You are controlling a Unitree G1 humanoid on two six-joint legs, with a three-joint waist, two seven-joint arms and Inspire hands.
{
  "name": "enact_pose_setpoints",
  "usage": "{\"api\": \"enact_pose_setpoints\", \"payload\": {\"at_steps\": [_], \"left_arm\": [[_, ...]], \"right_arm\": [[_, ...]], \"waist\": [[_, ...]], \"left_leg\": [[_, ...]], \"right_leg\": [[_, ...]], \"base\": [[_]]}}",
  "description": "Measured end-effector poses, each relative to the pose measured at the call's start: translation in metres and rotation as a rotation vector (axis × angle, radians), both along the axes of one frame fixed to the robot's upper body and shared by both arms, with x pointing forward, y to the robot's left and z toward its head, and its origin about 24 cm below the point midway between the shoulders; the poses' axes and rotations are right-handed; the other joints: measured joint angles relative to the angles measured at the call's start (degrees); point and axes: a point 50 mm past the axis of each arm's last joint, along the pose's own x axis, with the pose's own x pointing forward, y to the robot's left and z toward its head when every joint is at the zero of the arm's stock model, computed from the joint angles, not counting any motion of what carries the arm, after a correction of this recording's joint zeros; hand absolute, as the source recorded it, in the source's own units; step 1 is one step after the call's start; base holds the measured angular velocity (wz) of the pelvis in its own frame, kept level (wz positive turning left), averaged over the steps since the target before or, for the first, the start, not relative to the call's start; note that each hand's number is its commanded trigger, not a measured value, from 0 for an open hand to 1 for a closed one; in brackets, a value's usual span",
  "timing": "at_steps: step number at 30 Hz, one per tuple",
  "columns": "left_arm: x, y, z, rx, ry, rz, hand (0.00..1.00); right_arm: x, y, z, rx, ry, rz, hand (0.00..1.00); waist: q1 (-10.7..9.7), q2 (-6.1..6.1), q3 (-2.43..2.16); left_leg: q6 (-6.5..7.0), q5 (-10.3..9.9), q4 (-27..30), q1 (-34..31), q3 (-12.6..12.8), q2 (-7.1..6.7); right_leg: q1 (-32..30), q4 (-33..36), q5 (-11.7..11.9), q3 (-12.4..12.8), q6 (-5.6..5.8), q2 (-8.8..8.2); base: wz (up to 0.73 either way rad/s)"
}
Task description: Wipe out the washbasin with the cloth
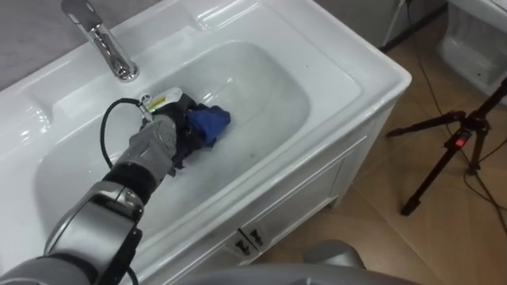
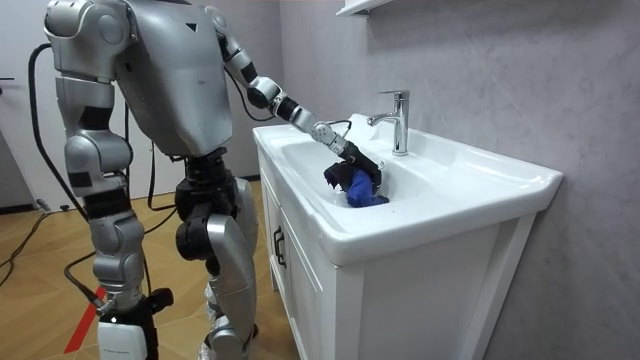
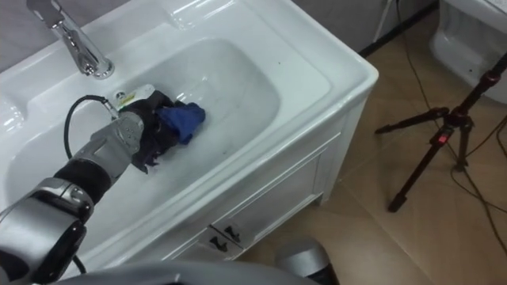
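White basin point(image 1: 341, 87) on a cabinet point(image 1: 317, 186), wood floor point(image 1: 444, 253). My left hand point(image 1: 158, 138) is in the bowl, just before the faucet point(image 1: 103, 43). Fingers clamped on a blue cloth point(image 1: 210, 123), bunched; long axis unreadable.

I log a chrome tap point(image 1: 103, 43), upright. White cabinet point(image 1: 317, 186) with doors closed, small dark handles point(image 1: 247, 237). Black tripod point(image 1: 466, 125) stands on the wood floor point(image 1: 372, 253), apart from the cabinet.
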Motion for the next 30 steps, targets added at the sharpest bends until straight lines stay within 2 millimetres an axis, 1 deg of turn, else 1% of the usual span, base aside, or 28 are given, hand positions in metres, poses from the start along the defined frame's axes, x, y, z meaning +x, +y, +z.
{"api": "enact_pose_setpoints", "payload": {"at_steps": [4, 5, 7, 9, 11, 14, 15, 16, 21, 23, 26, 27, 29, 30], "left_arm": [[0.001, 0.0, 0.002, 0.082, -0.013, -0.052, 1.0], [0.002, 0.0, 0.002, 0.093, -0.015, -0.057, 1.0], [0.002, 0.002, 0.003, 0.154, -0.016, -0.077, 1.0], [0.0, 0.005, 0.001, 0.2, -0.003, -0.085, 1.0], [-0.004, 0.01, -0.003, 0.227, 0.015, -0.082, 1.0], [-0.012, 0.019, -0.008, 0.267, 0.039, -0.064, 1.0], [-0.014, 0.022, -0.009, 0.283, 0.043, -0.06, 1.0], [-0.016, 0.025, -0.01, 0.291, 0.047, -0.053, 1.0], [-0.031, 0.038, -0.02, 0.336, 0.088, -0.038, 1.0], [-0.037, 0.043, -0.023, 0.342, 0.085, -0.02, 1.0], [-0.044, 0.047, -0.026, 0.409, 0.068, -0.049, 1.0], [-0.049, 0.051, -0.028, 0.443, 0.063, -0.056, 1.0], [-0.056, 0.058, -0.029, 0.482, 0.049, -0.052, 1.0], [-0.061, 0.063, -0.031, 0.502, 0.041, -0.047, 1.0]], "right_arm": [[-0.001, 0.0, 0.0, 0.01, 0.013, 0.001, 0.0], [-0.002, 0.0, 0.0, 0.012, 0.017, -0.001, 0.0], [-0.003, 0.001, 0.0, 0.017, 0.021, -0.003, 0.0], [-0.005, 0.0, 0.0, 0.015, 0.028, -0.005, 0.0], [-0.007, 0.0, 0.0, 0.014, 0.032, -0.006, 0.0], [-0.012, 0.0, 0.001, 0.008, 0.049, -0.015, 0.0], [-0.012, -0.001, 0.001, 0.004, 0.057, -0.018, 0.0], [-0.013, -0.001, 0.001, 0.003, 0.059, -0.019, 0.0], [-0.013, -0.001, 0.001, -0.002, 0.057, -0.017, 0.0], [-0.012, -0.001, 0.001, -0.007, 0.052, -0.015, 0.0], [-0.011, -0.001, 0.001, -0.007, 0.053, -0.015, 0.0], [-0.011, -0.002, 0.001, -0.008, 0.052, -0.022, 0.0], [-0.012, -0.003, 0.002, -0.013, 0.048, -0.044, 0.0], [-0.012, -0.004, 0.002, -0.021, 0.048, -0.054, 0.0]], "waist": [[0.04, -0.75, -0.02], [0.04, -0.81, -0.01], [0.07, -0.91, 0.02], [0.04, -0.75, 0.0], [0.34, -0.72, -0.01], [1.43, -0.74, 0.02], [1.96, -0.5, 0.02], [2.48, -0.72, 0.18], [2.79, -0.84, 0.23], [3.16, -0.74, 0.11], [4.58, -0.76, 0.05], [5.06, -0.79, 0.01], [5.62, -0.73, -0.24], [6.0, -0.69, -0.5]], "left_leg": [[0.0, 0.0, -0.04, 0.0, 0.06, 0.01], [0.0, 0.0, -0.04, 0.0, 0.13, 0.02], [0.0, 0.0, -0.11, 0.05, 1.24, 0.17], [0.0, 0.0, -0.19, 0.03, 1.46, 0.38], [-0.11, -0.09, -0.26, 0.21, 1.55, 0.67], [-0.17, -0.15, -0.19, 0.62, 1.9, 1.0], [-0.17, -0.15, -0.19, 0.62, 2.14, 1.05], [-0.17, -0.15, -0.22, 0.78, 2.3, 1.08], [-0.27, -0.22, -0.58, 1.58, 1.65, 1.12], [-0.29, -0.26, -1.14, 2.05, 1.51, 1.2], [-0.29, -0.27, -1.36, 2.05, 1.26, 1.26], [-0.3, -0.27, -1.36, 2.02, 1.1, 1.28], [-0.3, -0.27, -1.35, 1.95, 0.77, 1.28], [-0.3, -0.27, -1.37, 1.94, 0.71, 1.3]], "right_leg": [[-0.04, 0.03, 0.03, 0.05, 0.01, 0.04], [-0.02, -0.03, 0.04, 0.04, 0.02, 0.04], [0.04, -0.29, 0.29, 0.15, 0.0, 0.08], [0.53, -1.21, 0.87, 0.23, -0.06, 0.26], [0.94, -1.58, 1.15, 0.63, -0.14, 0.6], [0.96, -1.46, 1.3, 1.06, -0.4, 1.02], [0.81, -1.35, 1.3, 1.06, -0.42, 1.07], [0.92, -1.44, 1.31, 0.98, -0.43, 1.08], [2.56, -2.39, 1.32, 0.01, -0.44, 1.0], [2.73, -2.36, 1.31, -0.03, -0.44, 1.2], [2.65, -2.21, 1.38, -0.04, -0.54, 1.35], [2.64, -2.2, 1.39, -0.11, -0.56, 1.35], [2.6, -2.19, 1.41, -0.15, -0.58, 1.4], [2.63, -2.24, 1.43, -0.18, -0.61, 1.43]], "base": [[0.0], [0.0], [-0.05], [-0.07], [-0.12], [-0.12], [0.0], [0.0], [0.12], [0.04], [0.0], [0.05], [0.02], [0.0]]}}
